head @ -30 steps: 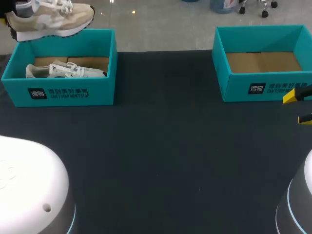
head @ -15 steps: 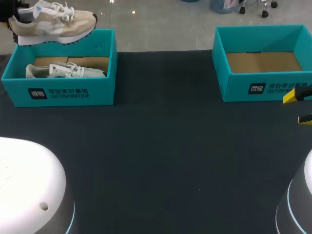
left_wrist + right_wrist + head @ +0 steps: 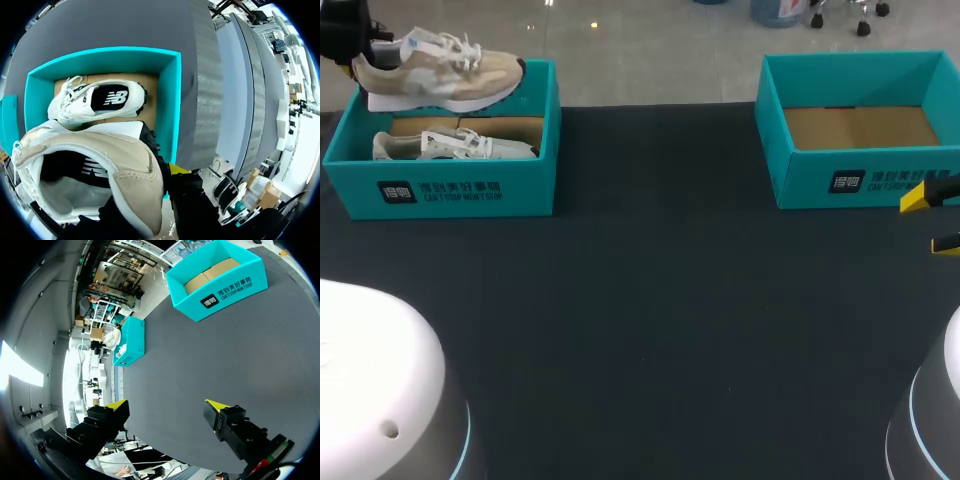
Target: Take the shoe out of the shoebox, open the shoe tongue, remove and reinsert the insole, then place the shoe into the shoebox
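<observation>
- Holding the beige sneaker [image 3: 440,75] by its heel end, the left gripper [image 3: 342,35] is up in the air at the far left corner of the dark table [image 3: 650,300].
- The sneaker hangs flat over the left shoebox [image 3: 450,190], with its sole down. Its toe points toward the middle of the table.
- In the left wrist view, the sneaker's heel sits right at the gripper's black fingers. Only one yellow tip [image 3: 178,169] shows, just beside the heel. The fingers look pressed tight on the heel, but the other finger is hidden by the shoe, so this is a best guess.
- A white sneaker [image 3: 450,146] stands on its sole inside the left shoebox, on the brown cardboard floor. It is under the beige sneaker, and its toe points the same way.
- The right shoebox [image 3: 860,180] is blue-green like the left one and stands at the far right of the table, well apart from it. Its brown floor shows inside.
- The right gripper [image 3: 935,220] is at the right edge of the table, near the front wall of the right shoebox. Its two yellow-tipped fingers are spread wide apart above the table.
</observation>
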Available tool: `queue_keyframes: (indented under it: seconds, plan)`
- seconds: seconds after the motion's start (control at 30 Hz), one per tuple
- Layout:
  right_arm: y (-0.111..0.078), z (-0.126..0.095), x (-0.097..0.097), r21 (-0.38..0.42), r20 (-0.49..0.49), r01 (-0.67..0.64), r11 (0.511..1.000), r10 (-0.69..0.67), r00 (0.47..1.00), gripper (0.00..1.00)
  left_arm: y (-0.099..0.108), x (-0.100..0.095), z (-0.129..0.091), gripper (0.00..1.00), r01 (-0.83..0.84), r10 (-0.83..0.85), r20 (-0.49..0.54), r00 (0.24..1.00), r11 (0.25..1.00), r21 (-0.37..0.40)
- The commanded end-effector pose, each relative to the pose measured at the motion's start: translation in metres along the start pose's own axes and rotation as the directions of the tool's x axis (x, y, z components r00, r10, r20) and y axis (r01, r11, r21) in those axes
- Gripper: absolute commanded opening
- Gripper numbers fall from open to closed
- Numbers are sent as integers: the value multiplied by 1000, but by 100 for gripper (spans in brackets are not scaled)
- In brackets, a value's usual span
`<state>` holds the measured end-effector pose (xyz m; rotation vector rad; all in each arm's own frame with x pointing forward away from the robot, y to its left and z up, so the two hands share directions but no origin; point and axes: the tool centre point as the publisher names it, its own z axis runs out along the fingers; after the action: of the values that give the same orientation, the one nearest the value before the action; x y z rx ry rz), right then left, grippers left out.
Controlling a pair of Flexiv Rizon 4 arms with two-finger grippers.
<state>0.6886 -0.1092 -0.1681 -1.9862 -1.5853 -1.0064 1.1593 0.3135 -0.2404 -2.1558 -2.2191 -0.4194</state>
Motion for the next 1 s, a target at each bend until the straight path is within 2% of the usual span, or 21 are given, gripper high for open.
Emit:
queue_keyframes:
  seconds: [0.03, 0.3, 1.0]
  plan:
    - [-2, 0, 0, -2, 3, -1, 1000, 1, 1000, 100, 17, 0, 18, 0, -5, 6, -9, 1000, 1000, 22]
    - [-2, 0, 0, -2, 3, -1, 1000, 1, 1000, 100, 26, -9, 48, 0, -40, 40, -7, 999, 999, 24]
    - [-2, 0, 0, -2, 3, -1, 1000, 1, 1000, 100, 31, -39, 119, 0, -66, 67, -21, 998, 997, 39]
